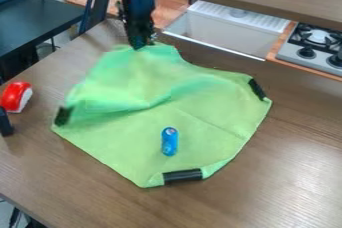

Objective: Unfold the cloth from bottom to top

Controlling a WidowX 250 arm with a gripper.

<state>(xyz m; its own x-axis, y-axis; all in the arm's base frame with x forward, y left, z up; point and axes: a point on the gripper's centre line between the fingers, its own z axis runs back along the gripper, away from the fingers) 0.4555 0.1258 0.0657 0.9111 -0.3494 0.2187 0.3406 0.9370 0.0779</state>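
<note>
green cloth [207, 112] runs toward the camera from the gripper [139, 46] at its far edge

the relation that matters is near to far: the gripper is at the top of the cloth, by its upper-left part in the view, and nearly all the fabric lies on the camera's side of it. the fingers look pressed together on the cloth, pinching a bit of that far edge, which rises to a peak beneath them. the nearer part lies fairly flat on the brown table [287, 182], while the upper left is loose and puffed, with a rounded fold slanting across the middle.

the unfolding looks mostly done, to judge by how much cloth is spread. what seems to remain is to draw the held edge away from the camera, toward the sink, then lower it and let go. let go too soon, and the slack at the left could settle as a wrinkle; pulled too far, the whole sheet may slide, being thin and soft.

a blue cylinder [169, 141] stands on or leans over the near half, and a hard tug might topple it. black strips mark the left corner [63, 116], the right corner [257, 89] and the near edge [182, 176].

a red and white object [17, 97] sits at the table's left side. beyond the far edge are a white sink [224, 32] and a toy stove [312, 49].
</note>
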